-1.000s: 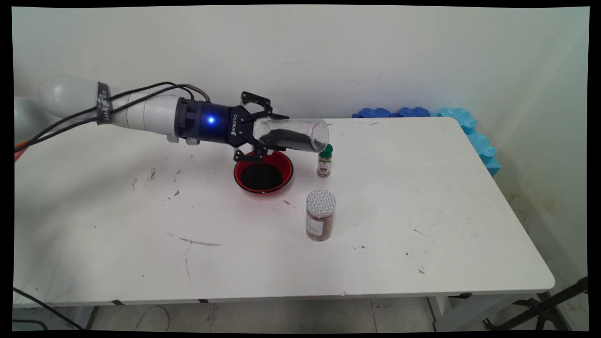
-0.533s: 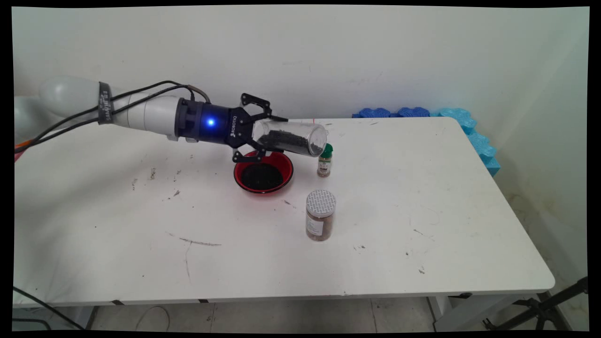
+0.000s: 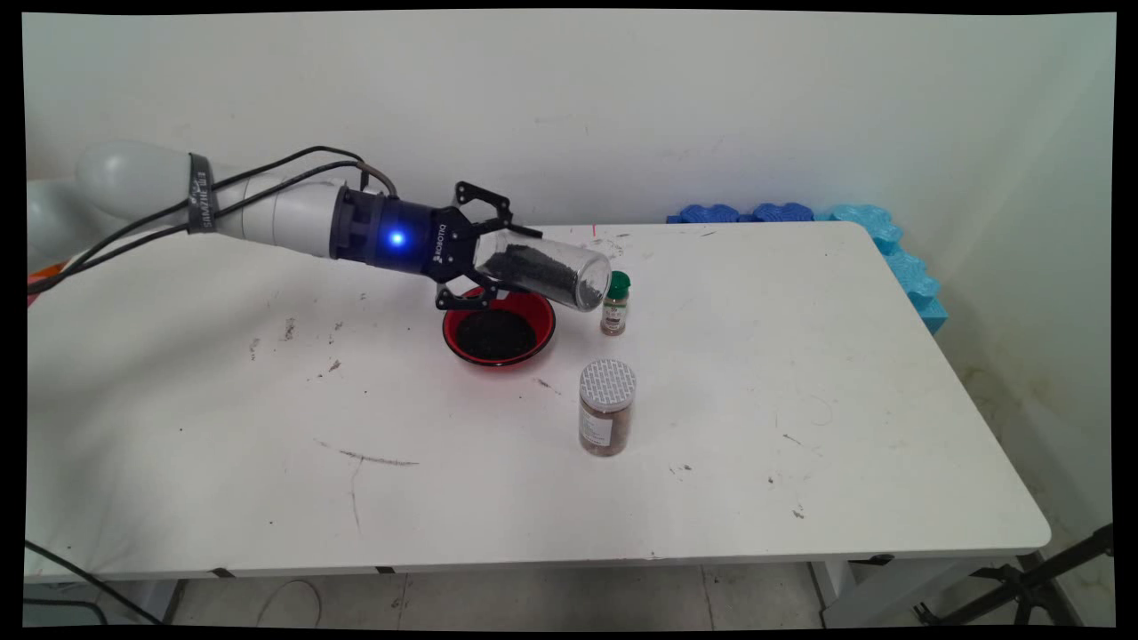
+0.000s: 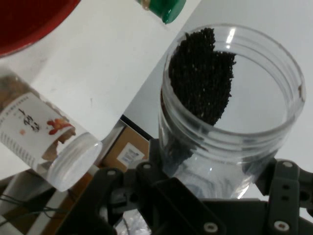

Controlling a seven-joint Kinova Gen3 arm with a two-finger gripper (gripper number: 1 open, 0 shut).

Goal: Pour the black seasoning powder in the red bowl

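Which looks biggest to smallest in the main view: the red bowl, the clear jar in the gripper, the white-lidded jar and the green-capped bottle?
1. Clear jar, though it is held above the table, so nearness may inflate it.
2. Red bowl, close to it in size.
3. White-lidded jar.
4. Green-capped bottle.

White rounded arm [image 3: 267, 209], black cables strapped on, black tool [image 3: 484, 249], glowing blue light, white lettering

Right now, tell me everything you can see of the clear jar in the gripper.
The clear jar is a see-through, plastic-looking cylinder with a ribbed, threaded neck and no lid. The gripper clamps its base end. It lies nearly level above the table, open mouth tipped slightly down toward the green-capped bottle, over the red bowl's far rim. Black granules fill part of it.
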